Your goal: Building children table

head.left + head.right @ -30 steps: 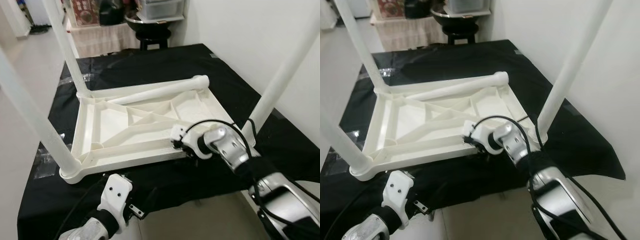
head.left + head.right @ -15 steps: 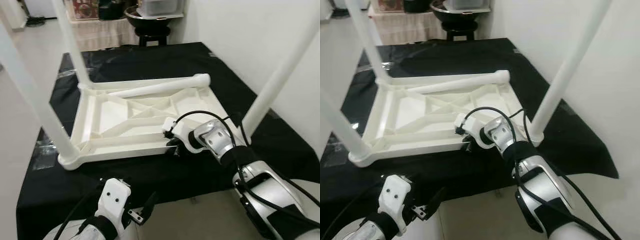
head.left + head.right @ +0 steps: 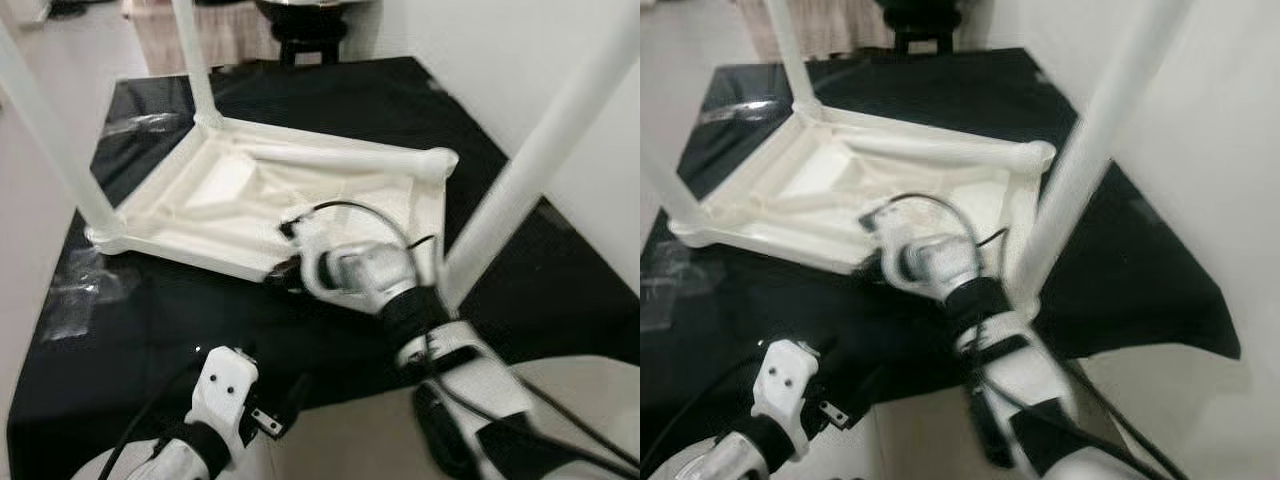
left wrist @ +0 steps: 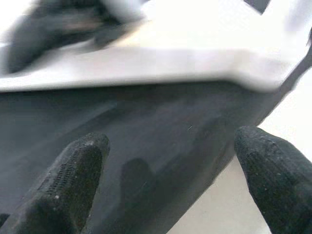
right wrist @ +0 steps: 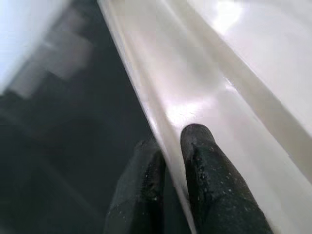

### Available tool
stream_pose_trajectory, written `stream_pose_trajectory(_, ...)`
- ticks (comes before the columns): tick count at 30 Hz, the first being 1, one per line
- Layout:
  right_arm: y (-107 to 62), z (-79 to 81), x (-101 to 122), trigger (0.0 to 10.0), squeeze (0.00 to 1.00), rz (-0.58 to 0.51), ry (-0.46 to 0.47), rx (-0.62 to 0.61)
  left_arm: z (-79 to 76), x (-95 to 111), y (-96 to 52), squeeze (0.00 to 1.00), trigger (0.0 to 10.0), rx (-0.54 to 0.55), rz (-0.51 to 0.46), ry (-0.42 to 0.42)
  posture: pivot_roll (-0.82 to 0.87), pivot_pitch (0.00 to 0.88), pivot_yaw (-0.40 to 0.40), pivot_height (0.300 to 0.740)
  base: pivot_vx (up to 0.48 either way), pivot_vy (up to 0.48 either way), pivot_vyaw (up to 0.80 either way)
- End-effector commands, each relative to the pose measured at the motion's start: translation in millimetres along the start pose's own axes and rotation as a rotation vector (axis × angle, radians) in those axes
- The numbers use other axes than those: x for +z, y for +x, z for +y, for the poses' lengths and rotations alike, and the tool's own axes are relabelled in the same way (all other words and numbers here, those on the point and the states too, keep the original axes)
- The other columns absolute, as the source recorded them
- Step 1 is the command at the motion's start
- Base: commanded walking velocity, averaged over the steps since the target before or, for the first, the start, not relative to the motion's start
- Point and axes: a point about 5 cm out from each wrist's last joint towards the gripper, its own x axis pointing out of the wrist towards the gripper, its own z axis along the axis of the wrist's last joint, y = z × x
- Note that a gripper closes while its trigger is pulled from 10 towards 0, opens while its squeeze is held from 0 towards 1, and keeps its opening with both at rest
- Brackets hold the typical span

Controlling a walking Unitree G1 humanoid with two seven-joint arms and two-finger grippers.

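Note:
A white children's table (image 3: 225, 190) lies upside down on a black cloth (image 3: 170, 330). Three white legs stand up from its corners: one near right (image 3: 530, 170), one left (image 3: 50, 130), one far (image 3: 190, 60). A loose fourth leg (image 3: 340, 160) lies across the underside. My right gripper (image 3: 285, 270) is shut on the table's near rim (image 5: 161, 92), one finger on each side of it. My left gripper (image 4: 170, 146) hangs low at the cloth's front edge, open, with nothing between its fingertips (image 4: 80, 161).
A white wall (image 3: 560, 60) runs close along the right side of the cloth. A dark stool (image 3: 300, 20) and a draped piece of furniture stand beyond the far end. Pale floor (image 3: 40, 60) lies to the left. The picture is blurred.
The whole view has swung and blurred, so the camera moved. My right gripper keeps its hold on the rim. The table's near left corner now sits farther from the cloth's front edge.

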Motion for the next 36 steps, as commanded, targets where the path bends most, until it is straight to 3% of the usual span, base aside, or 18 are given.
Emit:
stream_pose_trajectory(1, 7.4, 29.1, 21.4, 10.0, 0.00, -0.177, 0.032, 0.026, -0.3, -2.0, -3.5, 0.00, 10.0, -0.001, 0.014, -0.010, 0.03, 0.185, -0.032, 0.740, 0.000, 0.000, 0.00)
stream_pose_trajectory(2, 7.4, 29.1, 21.4, 10.0, 0.00, -0.177, 0.032, 0.026, -0.3, -2.0, -3.5, 0.00, 10.0, -0.001, 0.014, -0.010, 0.03, 0.185, -0.032, 0.740, 0.000, 0.000, 0.00)
stream_pose_trajectory(3, 14.9, 45.7, 24.4, 10.0, 0.00, -0.232, 0.016, 0.034, -0.2, -2.2, -3.3, 0.00, 10.0, -0.002, 0.016, -0.008, 0.04, 0.183, -0.031, 0.740, 0.000, 0.000, 0.00)
stream_pose_trajectory(5, 14.9, 45.7, 24.4, 10.0, 0.00, -0.232, 0.016, 0.034, -0.2, -2.2, -3.3, 0.00, 10.0, -0.002, 0.016, -0.008, 0.04, 0.183, -0.031, 0.740, 0.000, 0.000, 0.00)
stream_pose_trajectory(6, 21.6, 60.7, 23.9, 10.0, 0.94, -0.251, 0.023, 0.058, 0.0, -2.3, -3.1, 0.00, 10.0, -0.002, 0.017, -0.006, 0.04, 0.183, -0.031, 0.740, 0.000, 0.000, 0.00)
stream_pose_trajectory(7, 26.7, 74.3, 22.3, 10.0, 1.00, -0.261, 0.034, 0.078, 0.1, -2.3, -2.7, 0.00, 10.0, -0.002, 0.017, -0.004, 0.04, 0.183, -0.031, 0.740, 0.000, 0.000, 0.00)
stream_pose_trajectory(12, 26.6, 97.0, 18.9, 10.0, 1.00, -0.324, 0.045, 0.171, -0.1, -1.9, -2.2, 0.00, 10.0, -0.003, 0.018, 0.000, 0.04, 0.186, -0.029, 0.740, 0.000, 0.000, 0.00)
stream_pose_trajectory(16, 21.0, 96.1, 17.7, 10.0, 1.00, -0.346, 0.040, 0.200, -0.1, -1.8, -2.3, 0.00, 10.0, -0.002, 0.018, 0.001, 0.04, 0.186, -0.029, 0.740, 0.000, 0.000, 0.00)
stream_pose_trajectory(19, 5.0, 81.8, 10.3, 10.0, 1.00, -0.378, 0.026, 0.233, 3.3, -0.5, -2.2, 0.00, 10.0, 0.020, 0.008, 0.017, 0.02, 0.185, -0.019, 0.740, 0.000, 0.000, 0.00)
stream_pose_trajectory(20, -6.3, 70.7, 2.5, 10.0, 0.71, -0.388, 0.017, 0.258, 12.7, 0.3, -2.6, 0.00, 10.0, 0.091, 0.000, 0.022, 0.01, 0.185, -0.018, 0.740, 0.000, 0.000, 0.00)
stream_pose_trajectory(22, -6.3, 70.7, 2.5, 10.0, 0.71, -0.388, 0.017, 0.258, 12.7, 0.3, -2.6, 0.00, 10.0, 0.091, 0.000, 0.022, 0.01, 0.185, -0.018, 0.740, 0.000, 0.000, 0.00)
stream_pose_trajectory(23, -18.3, 62.2, -5.4, 10.0, 0.00, -0.401, 0.006, 0.296, 25.7, 0.0, -4.0, 0.00, 10.0, 0.185, -0.004, 0.026, 0.00, 0.184, -0.015, 0.740, 0.000, 0.000, 0.00)
stream_pose_trajectory(26, -18.3, 62.2, -5.4, 10.0, 0.00, -0.401, 0.006, 0.296, 25.7, 0.0, -4.0, 0.00, 10.0, 0.185, -0.004, 0.026, 0.00, 0.184, -0.015, 0.740, 0.000, 0.000, 0.00)
stream_pose_trajectory(27, -36.8, 60.1, -12.7, 10.0, 0.00, -0.423, 0.009, 0.412, 44.0, -3.2, -7.5, 0.00, 10.0, 0.307, 0.007, 0.012, 0.00, 0.183, -0.014, 0.740, 0.000, 0.000, 0.00)
stream_pose_trajectory(28, -36.8, 60.1, -12.7, 10.0, 0.00, -0.423, 0.009, 0.412, 44.0, -3.2, -7.5, 0.00, 10.0, 0.307, 0.007, 0.012, 0.00, 0.183, -0.014, 0.740, 0.000, 0.000, 0.00)
stream_pose_trajectory(30, -79.0, 74.4, -24.8, 10.0, 0.00, -0.470, -0.046, 0.728, 76.1, -14.6, -19.4, 0.00, 10.0, 0.537, 0.062, -0.013, 0.00, 0.177, -0.007, 0.740, 0.000, 0.000, 0.00)
stream_pose_trajectory(32, -79.0, 74.4, -24.8, 10.0, 0.00, -0.470, -0.046, 0.728, 76.1, -14.6, -19.4, 0.00, 10.0, 0.537, 0.062, -0.013, 0.00, 0.177, -0.007, 0.740, 0.000, 0.000, 0.00)
stream_pose_trajectory(36, -99.9, 77.3, -32.9, 10.0, 0.00, -0.487, -0.038, 0.847, 92.0, -22.3, -30.2, 0.00, 10.0, 0.673, 0.103, -0.014, 0.00, 0.172, -0.007, 0.740, 0.000, 0.000, 0.00)
